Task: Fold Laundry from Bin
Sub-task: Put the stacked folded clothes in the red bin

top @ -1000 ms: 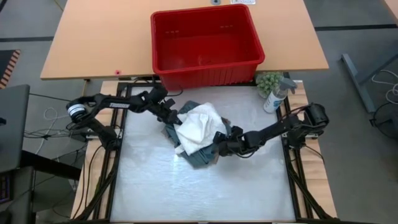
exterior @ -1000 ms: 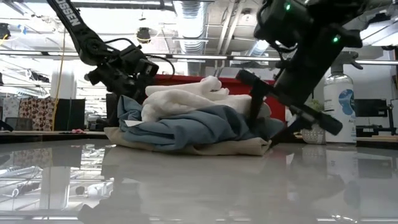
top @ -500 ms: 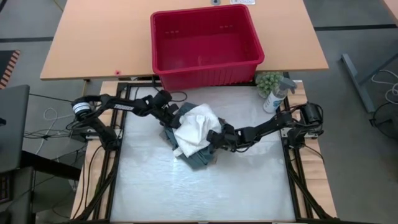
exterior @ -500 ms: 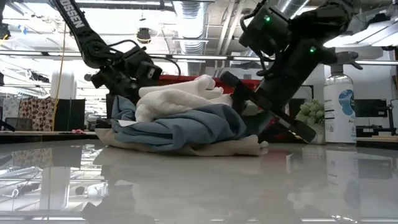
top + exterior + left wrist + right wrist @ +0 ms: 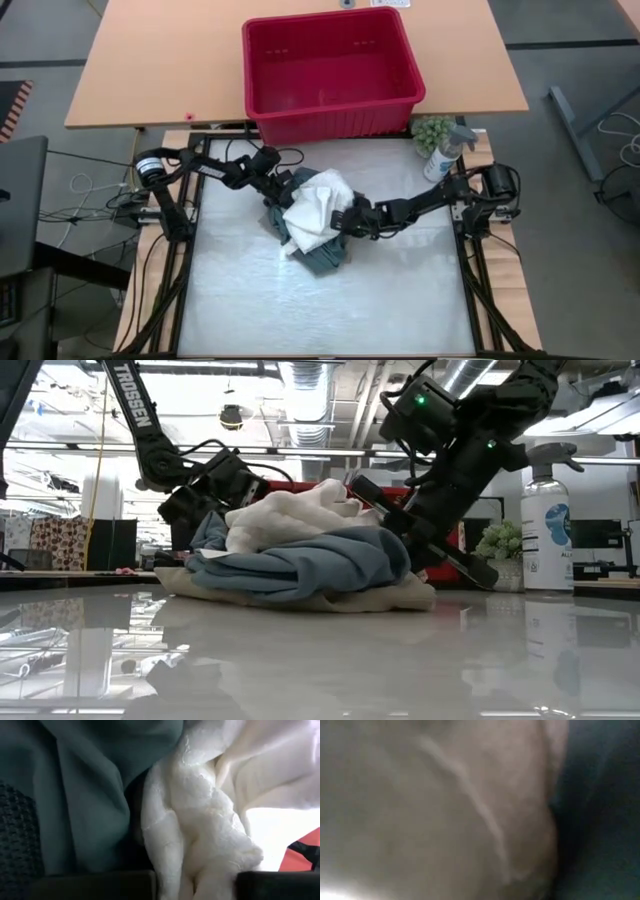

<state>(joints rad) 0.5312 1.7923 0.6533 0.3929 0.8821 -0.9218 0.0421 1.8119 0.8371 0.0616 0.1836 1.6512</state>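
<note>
The laundry lies in one heap at the middle of the white table. A white garment (image 5: 318, 208) is on top of a teal one (image 5: 325, 258), and a beige one (image 5: 330, 598) is underneath, flat on the table. My left gripper (image 5: 287, 190) is at the heap's far-left side, shut on white cloth. My right gripper (image 5: 343, 218) is dug into the heap's right side, shut on the beige and teal cloth there. The red bin (image 5: 330, 115) stands beyond the table's far edge. My left gripper pinches a bunched fold of the white garment (image 5: 200, 870) between its two fingers (image 5: 95, 885), coming from the far left and slanting down. The cloth rests on the heap. My right gripper comes in from the right, slanting down, at the white garment's right edge (image 5: 332, 212). The cloth hides its fingertips, so the hold cannot be seen.
A spray bottle (image 5: 440, 160) and a small green plant (image 5: 432, 130) stand at the table's far right corner. The bin sits on a wooden table (image 5: 150, 80) behind. Bare white table surface (image 5: 330, 310) lies on the near side of the heap.
My left gripper has sunk and gone rightward into the heap's far-left side. My right gripper has gone leftward and down into the heap's right side, tipping flatter. The heap has been squeezed a little between them, and the white garment is bunched higher.
</note>
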